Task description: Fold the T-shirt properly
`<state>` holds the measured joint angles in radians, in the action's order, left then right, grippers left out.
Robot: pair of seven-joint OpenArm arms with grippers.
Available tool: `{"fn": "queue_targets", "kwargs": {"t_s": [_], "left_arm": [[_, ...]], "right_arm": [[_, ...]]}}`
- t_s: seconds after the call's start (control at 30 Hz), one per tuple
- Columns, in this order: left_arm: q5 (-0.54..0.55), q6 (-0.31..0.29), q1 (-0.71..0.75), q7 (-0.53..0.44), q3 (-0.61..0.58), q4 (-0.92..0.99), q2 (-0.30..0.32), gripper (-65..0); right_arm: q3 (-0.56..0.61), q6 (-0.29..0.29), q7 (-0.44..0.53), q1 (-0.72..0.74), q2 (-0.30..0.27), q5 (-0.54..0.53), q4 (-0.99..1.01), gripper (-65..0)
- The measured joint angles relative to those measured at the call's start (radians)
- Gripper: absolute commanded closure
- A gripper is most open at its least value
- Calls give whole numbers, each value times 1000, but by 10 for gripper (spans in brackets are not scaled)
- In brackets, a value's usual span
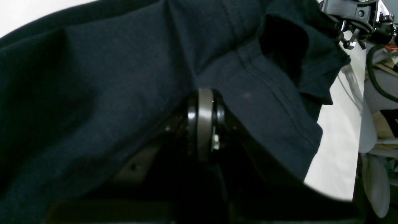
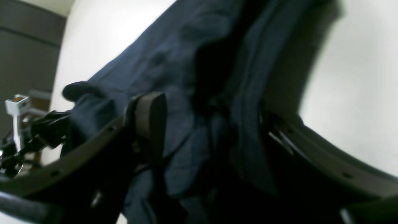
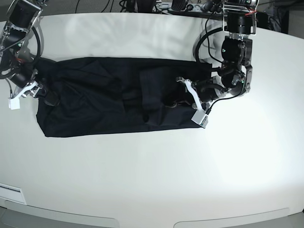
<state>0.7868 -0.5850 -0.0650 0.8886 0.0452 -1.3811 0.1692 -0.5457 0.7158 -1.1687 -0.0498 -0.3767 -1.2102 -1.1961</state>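
A white counter [image 3: 152,166] carries the black T-shirt [image 3: 95,99], spread long across its far half. The left gripper [image 3: 178,102] pinches cloth at the shirt's right end; the right gripper [image 3: 45,95] stands wide around the left edge.

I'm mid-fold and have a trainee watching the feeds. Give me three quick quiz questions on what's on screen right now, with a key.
1. True or false: the T-shirt lies as a long dark band across the white table.
2. Which pincer is shut on the T-shirt's fabric? A) left pincer B) right pincer C) neither
3. Fill in: in the right wrist view, the right pincer's jaws stand ____, with cloth lying between them.

Key: 1 true. 2 A; the left wrist view shows its jaws pinched together with cloth gathered at them. 3 apart.
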Motion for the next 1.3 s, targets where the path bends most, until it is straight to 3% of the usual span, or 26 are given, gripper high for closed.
{"fn": "queue_targets", "kwargs": {"t_s": [0.1, 0.17, 0.23, 0.3, 0.33, 0.5, 0.6, 0.7, 0.8, 0.97, 1.03, 1.17, 1.3], "left_arm": [[3, 0, -1, 1, 0, 0, 6, 0], [6, -1, -1, 1, 0, 0, 12, 0], [10, -10, -1, 1, 0, 0, 17, 0], [14, -23, -1, 1, 0, 0, 17, 0], [22, -29, -1, 1, 1, 0, 18, 0], [122, -61, -11, 37, 2, 4, 31, 0], [232, -108, -21, 106, 1, 5, 42, -147], [328, -105, -48, 214, 10, 7, 62, -259], [399, -105, -96, 273, 27, 7, 78, -265], [398, -105, -105, 292, 28, 6, 92, -265], [375, -105, -95, 294, 27, 6, 94, -265], [344, -105, -85, 291, 27, 6, 94, -265], [338, -105, -58, 291, 27, 6, 94, -265]], "right_arm": [[89, 2, 10, 5, -3, -23, -2, -370], [136, 3, 17, 11, -3, -29, -3, -326], [158, 7, 16, 11, -3, -3, -7, -195], [159, 22, -3, 14, -6, 24, -9, -10], [163, 20, -13, 15, -9, 25, -14, 0], [169, -8, -26, 17, -36, 69, -70, 0], [172, -11, -42, 19, -69, 189, -157, 0], [172, -20, -41, 13, -113, 333, -242, 0], [172, -24, -18, 10, -152, 447, -319, 0], [172, -161, 14, 13, -189, 578, -473, 0], [172, -209, 10, 9, -191, 571, -544, 0], [172, -319, -26, 8, -184, 453, -698, 0], [172, -317, -26, -12, -145, 399, -806, 0]]}}
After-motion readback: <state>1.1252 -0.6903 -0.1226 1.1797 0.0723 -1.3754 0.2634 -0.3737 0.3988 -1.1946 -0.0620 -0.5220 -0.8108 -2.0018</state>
